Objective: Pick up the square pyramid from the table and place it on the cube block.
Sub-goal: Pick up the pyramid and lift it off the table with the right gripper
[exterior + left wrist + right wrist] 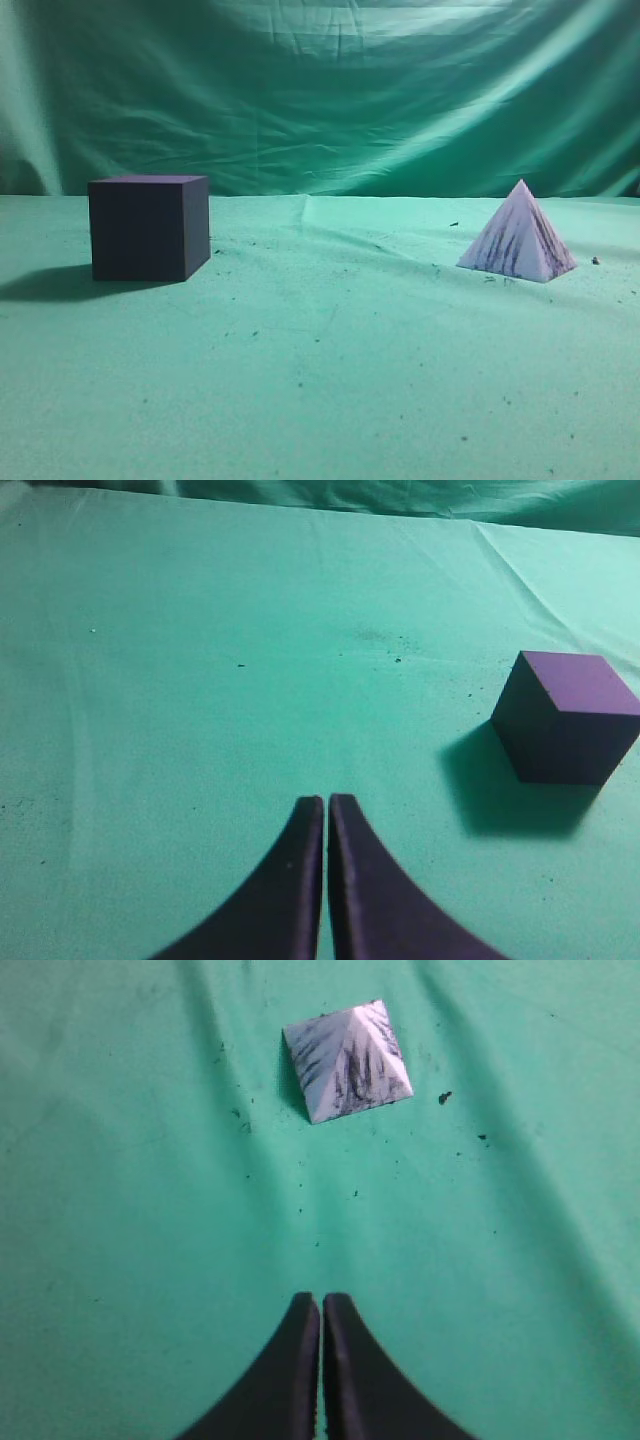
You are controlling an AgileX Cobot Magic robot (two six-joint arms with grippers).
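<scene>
The square pyramid [519, 243], white with dark purple streaks, stands on the green-clothed table [330, 380] at the right. It also shows in the right wrist view [347, 1061], well ahead of my right gripper [321, 1301], which is shut and empty. The dark purple cube block [148, 227] stands on the table at the left. It also shows in the left wrist view [564, 716], ahead and to the right of my left gripper [326, 803], which is shut and empty. Neither gripper shows in the exterior view.
A wrinkled green cloth backdrop [330, 90] hangs behind the table. Small dark specks lie on the cloth around the pyramid [444, 1097]. A fold in the cloth runs across the table's middle [310, 215].
</scene>
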